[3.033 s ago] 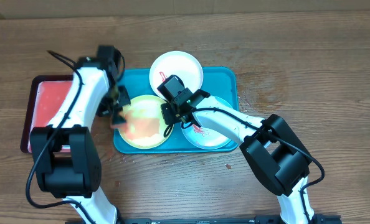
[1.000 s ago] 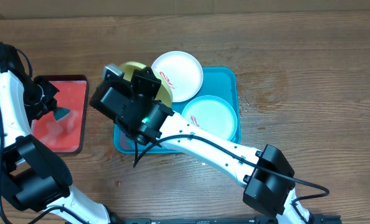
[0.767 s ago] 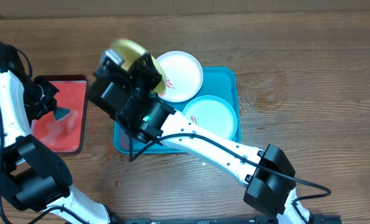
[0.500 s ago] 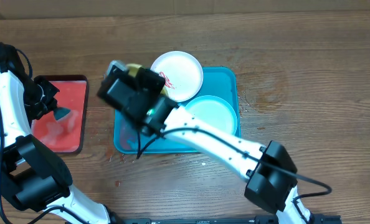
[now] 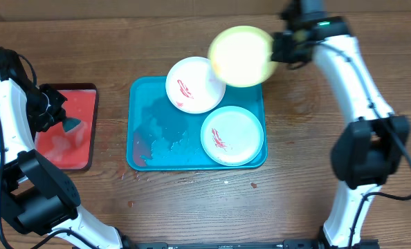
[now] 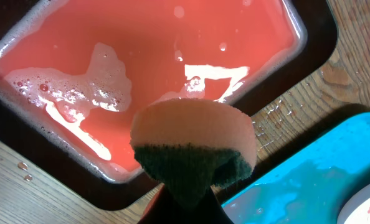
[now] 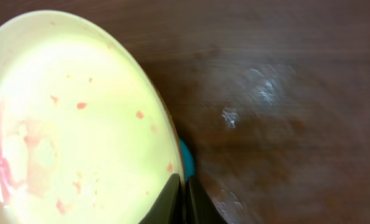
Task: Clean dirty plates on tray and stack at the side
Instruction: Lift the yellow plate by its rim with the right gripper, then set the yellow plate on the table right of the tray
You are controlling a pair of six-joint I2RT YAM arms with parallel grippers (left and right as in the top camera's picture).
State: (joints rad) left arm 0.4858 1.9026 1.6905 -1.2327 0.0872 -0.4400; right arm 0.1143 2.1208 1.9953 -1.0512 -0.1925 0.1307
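The right arm [image 5: 344, 76] is swinging away from the left edge of the teal tray [image 5: 157, 131], where it was half a second ago. It is now reaching over the far right of the table [image 5: 192, 207] and taking the yellow-green plate [image 5: 241, 57] with it. The plate is riding in the air, above the tray's far right corner and the bare wood beyond. That suggests it is heading for the stacking spot at the side.

The teal tray is lying wet near the middle of the table. The red tray [image 5: 81, 138] is sitting well to its left, holding soapy water, probably as the rinsing bath.

The white plate [image 5: 192, 84] is resting on the teal tray's far rim. The light blue plate [image 5: 232, 135] is lying flat in its near right corner. Both are showing red smears, so they are waiting for cleaning.

The right tool [image 7: 184, 186] is pinching the yellow-green plate's rim, keeping its face clear; faint red specks are lingering on it.

The left tool [image 6: 184, 199] is squeezing the sponge [image 6: 194, 152], holding it above the red tray, seemingly parked until a plate is ready for scrubbing.
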